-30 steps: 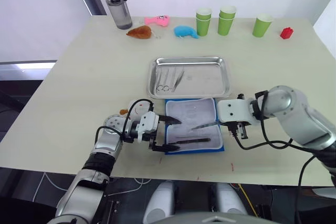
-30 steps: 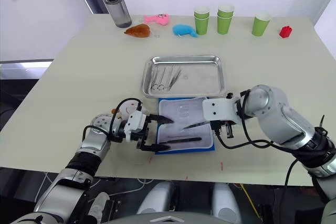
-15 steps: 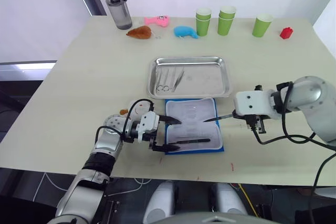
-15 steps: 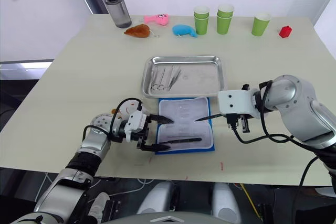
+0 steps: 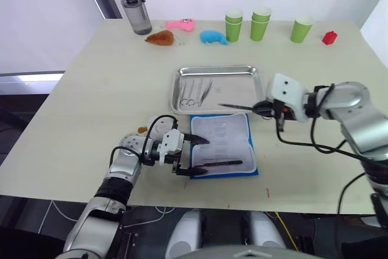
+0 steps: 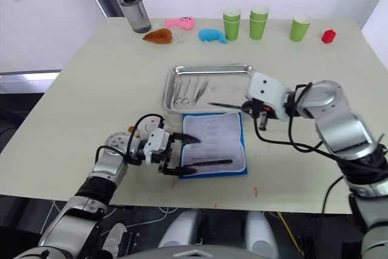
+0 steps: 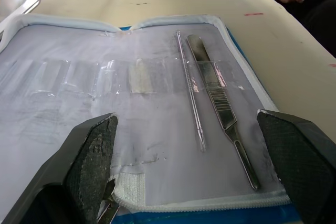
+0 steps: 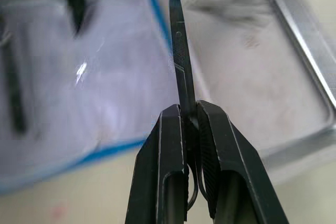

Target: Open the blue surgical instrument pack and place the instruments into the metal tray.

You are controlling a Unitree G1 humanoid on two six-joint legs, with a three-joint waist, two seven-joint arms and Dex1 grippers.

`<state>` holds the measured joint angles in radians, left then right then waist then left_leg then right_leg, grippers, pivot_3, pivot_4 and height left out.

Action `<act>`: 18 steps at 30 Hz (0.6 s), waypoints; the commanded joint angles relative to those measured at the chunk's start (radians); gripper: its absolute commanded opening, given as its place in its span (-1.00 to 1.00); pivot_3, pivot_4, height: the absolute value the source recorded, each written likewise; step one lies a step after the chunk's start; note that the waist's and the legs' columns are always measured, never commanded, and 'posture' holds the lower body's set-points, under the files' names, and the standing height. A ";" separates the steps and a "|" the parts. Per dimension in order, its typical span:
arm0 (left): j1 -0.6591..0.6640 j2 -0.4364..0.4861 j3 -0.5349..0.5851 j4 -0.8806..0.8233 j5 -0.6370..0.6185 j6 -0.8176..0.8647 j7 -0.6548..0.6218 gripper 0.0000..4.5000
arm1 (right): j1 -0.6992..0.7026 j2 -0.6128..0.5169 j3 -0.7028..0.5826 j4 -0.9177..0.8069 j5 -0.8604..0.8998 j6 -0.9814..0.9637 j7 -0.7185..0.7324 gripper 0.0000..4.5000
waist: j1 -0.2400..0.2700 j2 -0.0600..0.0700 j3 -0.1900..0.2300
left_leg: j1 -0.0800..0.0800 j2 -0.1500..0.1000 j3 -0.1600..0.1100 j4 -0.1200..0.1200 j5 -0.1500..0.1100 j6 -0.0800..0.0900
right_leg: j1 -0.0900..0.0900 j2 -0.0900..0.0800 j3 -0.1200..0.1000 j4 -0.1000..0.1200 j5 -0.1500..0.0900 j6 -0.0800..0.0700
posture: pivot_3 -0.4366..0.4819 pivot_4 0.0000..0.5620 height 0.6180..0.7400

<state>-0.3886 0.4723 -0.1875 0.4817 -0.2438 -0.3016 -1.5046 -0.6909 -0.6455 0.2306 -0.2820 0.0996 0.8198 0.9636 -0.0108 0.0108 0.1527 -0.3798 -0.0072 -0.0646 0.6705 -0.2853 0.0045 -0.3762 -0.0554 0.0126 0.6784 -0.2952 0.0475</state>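
The left arm reaches in from 7 o'clock, forearm low over the table and wrist level. The left gripper points toward 3 o'clock with its 2 black fingers spread wide apart, one toward 12 o'clock and the other toward 6 o'clock, nothing between them.

The right arm enters from 4 o'clock, elbow bent, forearm angled toward 10 o'clock, white wrist housing raised off the table. The right gripper has its fingers pressed together on the handle end of slim dark scissors, whose tip points toward 9 o'clock.
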 commanded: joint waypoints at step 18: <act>0.066 -0.010 -0.067 0.019 0.051 0.038 -0.004 1.00 | -0.175 0.450 -0.031 0.460 -0.059 0.033 -0.489 -0.98 | -0.003 0.003 -0.001 | 0.003 -0.002 0.005 0.000 -0.001 0.003 | 0.000 0.000 0.006 0.001 0.000 0.000 | -0.05 -0.47 0.91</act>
<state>-0.3733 0.4798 -0.1868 0.4608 -0.2406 -0.2913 -1.5014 -0.8275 -0.2107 0.2208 0.1685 0.0468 0.8618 0.5080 -0.0134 0.0141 0.1513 -0.3769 -0.0095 -0.0593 0.6703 -0.2870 0.0075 -0.3766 -0.0556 0.0188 0.6789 -0.2952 0.0480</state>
